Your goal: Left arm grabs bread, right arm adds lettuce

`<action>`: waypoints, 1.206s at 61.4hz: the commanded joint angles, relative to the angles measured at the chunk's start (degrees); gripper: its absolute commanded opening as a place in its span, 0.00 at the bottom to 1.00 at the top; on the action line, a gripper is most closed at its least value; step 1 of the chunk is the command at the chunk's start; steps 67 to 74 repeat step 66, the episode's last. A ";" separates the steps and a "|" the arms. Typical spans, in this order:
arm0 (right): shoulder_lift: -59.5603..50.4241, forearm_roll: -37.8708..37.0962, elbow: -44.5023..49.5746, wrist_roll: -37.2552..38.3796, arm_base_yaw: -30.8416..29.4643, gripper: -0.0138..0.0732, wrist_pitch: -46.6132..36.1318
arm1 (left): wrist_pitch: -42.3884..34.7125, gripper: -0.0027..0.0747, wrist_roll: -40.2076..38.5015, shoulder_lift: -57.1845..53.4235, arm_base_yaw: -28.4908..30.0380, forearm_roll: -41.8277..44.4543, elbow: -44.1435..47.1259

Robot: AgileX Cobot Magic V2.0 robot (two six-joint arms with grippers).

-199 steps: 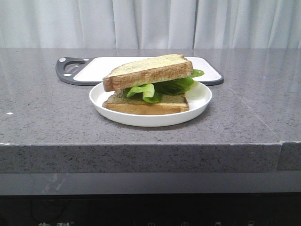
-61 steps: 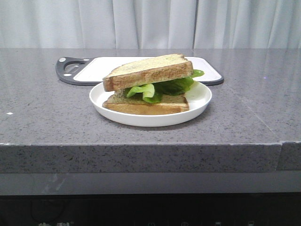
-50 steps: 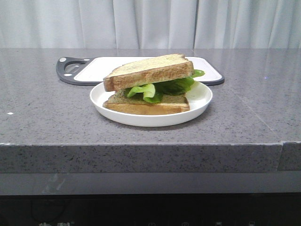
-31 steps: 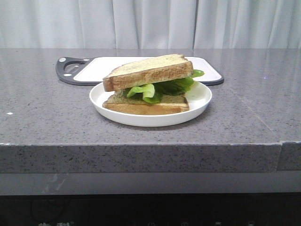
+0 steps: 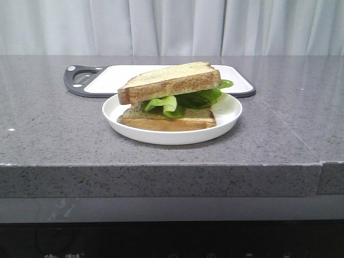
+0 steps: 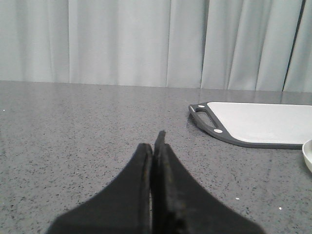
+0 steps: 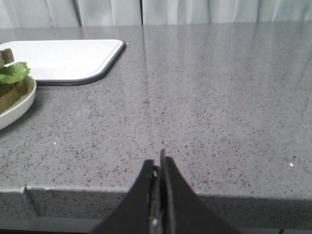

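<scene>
Green lettuce (image 5: 185, 100) lies under the bread (image 5: 169, 81) on the plate (image 5: 228, 115); left gripper (image 6: 154, 146) and right gripper (image 7: 159, 163) both clenched, empty.

Both end effectors: L (image 6: 155, 146), R (image 7: 159, 163) matte black, pointed wedge fingers.

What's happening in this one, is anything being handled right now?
Nothing is being handled. A sandwich sits finished on the round white plate: the thick square toast slice rests tilted on the ruffled green lettuce leaf, over a thinner bottom slice. Behind it lies a white cutting board with a dark grey rim. The left tool and right tool are both shut and empty, away from the plate.
</scene>
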 commanded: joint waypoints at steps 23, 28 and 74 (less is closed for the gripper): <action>-1.20 -0.02 -0.11 -0.31 -0.27 0.02 -3.33 | -4.65 0.01 -0.30 -1.07 0.01 -0.26 0.32; -1.20 -0.02 -0.11 -0.31 -0.27 0.02 -3.33 | -4.65 0.01 -0.30 -1.07 0.01 -0.26 0.32; -1.20 -0.02 -0.11 -0.31 -0.27 0.02 -3.33 | -4.65 0.01 -0.30 -1.07 0.01 -0.26 0.32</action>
